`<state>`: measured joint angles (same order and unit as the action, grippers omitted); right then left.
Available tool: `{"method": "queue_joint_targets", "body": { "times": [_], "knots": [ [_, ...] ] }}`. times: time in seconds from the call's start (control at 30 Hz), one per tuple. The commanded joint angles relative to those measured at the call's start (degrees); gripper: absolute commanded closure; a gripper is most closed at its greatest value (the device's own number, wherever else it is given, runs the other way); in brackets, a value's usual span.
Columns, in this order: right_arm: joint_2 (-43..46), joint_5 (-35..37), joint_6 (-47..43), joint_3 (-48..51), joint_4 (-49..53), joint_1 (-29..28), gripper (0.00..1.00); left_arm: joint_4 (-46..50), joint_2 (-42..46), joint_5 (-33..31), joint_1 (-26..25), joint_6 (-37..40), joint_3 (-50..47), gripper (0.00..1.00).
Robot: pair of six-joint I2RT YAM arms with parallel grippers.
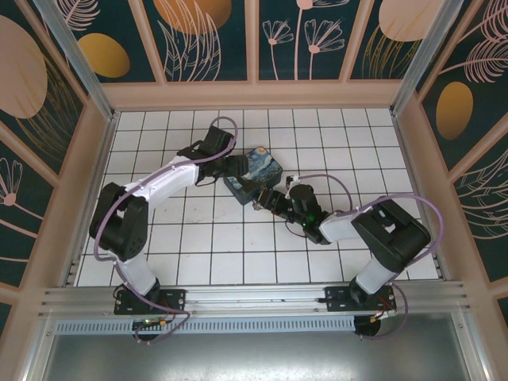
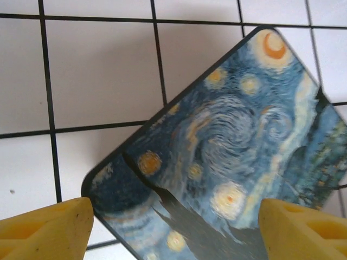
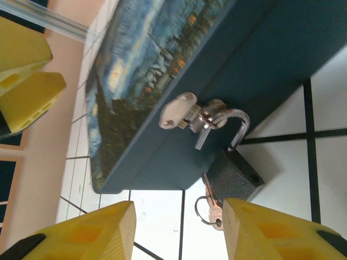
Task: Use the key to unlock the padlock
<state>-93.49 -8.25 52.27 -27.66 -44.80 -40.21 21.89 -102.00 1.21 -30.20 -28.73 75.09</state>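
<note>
- Padlock (image 3: 234, 176) is seen on box (image 3: 282, 43) hasp (image 3: 179, 108), shackle (image 3: 242, 122) sprung, key (image 3: 211, 200) inserted.
- Right gripper (image 3: 179, 227) and left gripper (image 2: 173, 227) are held apart, empty.
- Unlocking is judged done.

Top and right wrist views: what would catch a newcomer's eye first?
First, the blue tin box painted with starry swirls, at the centre of the white gridded table. Then the small dark padlock hooked on the box's metal hasp, shackle apparently open, a slender silver key at its base, near the open right gripper.
</note>
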Motion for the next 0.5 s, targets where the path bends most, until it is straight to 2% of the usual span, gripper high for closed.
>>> {"method": "queue_joint_targets", "body": {
  "times": [0.0, 0.07, 0.17, 0.47],
  "knots": [
    [-1.94, -1.97, 4.87, -0.75, 3.04, -0.03, 0.54, 0.35, -1.72, 2.08, 1.21, 5.17, 3.12, 0.19],
    [-1.70, -0.55, 6.12, -0.36, 4.25, -0.50, 0.54, 0.69, -3.15, 1.94, 1.19, 5.84, 3.70, 0.19],
    [-1.73, 0.56, 7.23, -0.16, 4.85, -0.89, 0.54, 1.64, -5.45, -3.12, 1.82, 6.57, 4.17, 0.20],
    [-8.82, 1.49, 8.74, -3.19, 1.03, -0.66, 0.54, 0.72, -7.94, 2.71, 3.03, 8.16, 4.89, 0.22]
  ]
}}
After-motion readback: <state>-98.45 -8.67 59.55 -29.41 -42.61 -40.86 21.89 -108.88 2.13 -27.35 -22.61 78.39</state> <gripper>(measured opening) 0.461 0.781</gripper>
